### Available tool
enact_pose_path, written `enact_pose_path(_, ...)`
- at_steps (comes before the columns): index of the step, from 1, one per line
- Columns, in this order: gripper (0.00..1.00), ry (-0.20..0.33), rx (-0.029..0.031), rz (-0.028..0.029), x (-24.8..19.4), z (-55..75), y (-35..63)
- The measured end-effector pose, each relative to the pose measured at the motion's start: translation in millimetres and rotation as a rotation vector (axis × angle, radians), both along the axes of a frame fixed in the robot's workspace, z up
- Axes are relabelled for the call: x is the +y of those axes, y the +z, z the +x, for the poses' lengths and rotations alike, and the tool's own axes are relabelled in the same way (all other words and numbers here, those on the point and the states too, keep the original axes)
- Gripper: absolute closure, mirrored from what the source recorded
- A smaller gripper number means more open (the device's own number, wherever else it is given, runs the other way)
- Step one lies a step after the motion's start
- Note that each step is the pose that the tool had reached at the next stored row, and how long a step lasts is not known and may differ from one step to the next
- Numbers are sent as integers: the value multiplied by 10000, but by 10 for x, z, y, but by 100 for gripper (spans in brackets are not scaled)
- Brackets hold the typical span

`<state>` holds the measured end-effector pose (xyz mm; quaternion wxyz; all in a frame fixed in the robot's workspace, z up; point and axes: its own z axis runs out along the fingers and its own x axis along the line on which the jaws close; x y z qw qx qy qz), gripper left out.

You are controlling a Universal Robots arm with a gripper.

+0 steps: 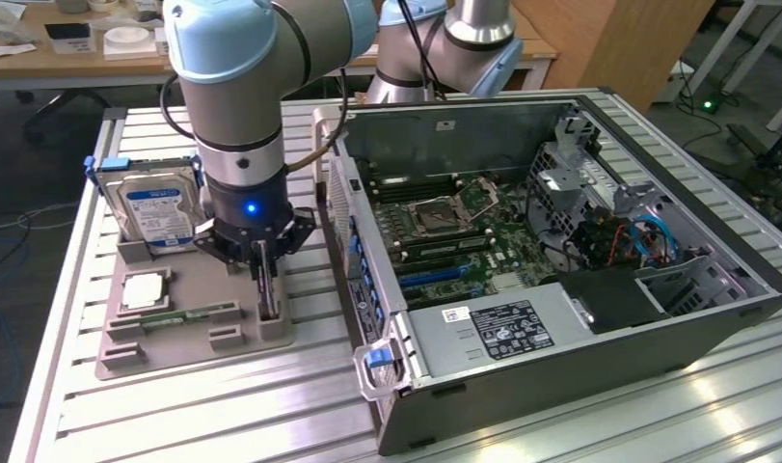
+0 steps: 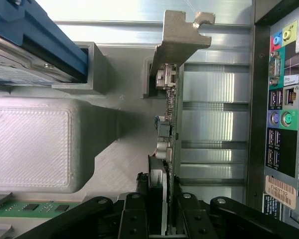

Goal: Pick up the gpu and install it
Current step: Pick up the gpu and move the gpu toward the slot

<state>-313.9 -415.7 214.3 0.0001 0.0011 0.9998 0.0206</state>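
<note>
Gpu upright between gripper jaws

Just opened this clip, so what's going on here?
A robot arm's tool sits low over a grey plastic parts holder beside an open dark computer case. The tool straddles a thin dark graphics card with a silvery metal bracket, and its fingers look pressed against both faces. The card stands on edge in its slot in the holder, not yet lifted and not yet in the case. A silver blue-labelled hard drive stands in the same holder.
</note>
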Motion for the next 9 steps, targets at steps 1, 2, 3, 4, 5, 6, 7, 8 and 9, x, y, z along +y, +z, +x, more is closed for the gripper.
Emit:
enact_pose_path(1, 73, 0, 0, 1, 0, 0, 0)
enact_pose_path(2, 73, 0, 0, 0, 0, 0, 0)
enact_pose_path(3, 73, 0, 0, 0, 0, 0, 0)
enact_pose_path(4, 73, 0, 0, 0, 0, 0, 0)
enact_pose_path(5, 73, 0, 0, 0, 0, 0, 0)
enact_pose_path(6, 73, 0, 0, 0, 0, 0, 0)
enact_pose_path(7, 73, 0, 0, 0, 0, 0, 0)
enact_pose_path(8, 73, 0, 0, 0, 0, 0, 0)
enact_pose_path(9, 73, 0, -2, 1, 0, 0, 1)
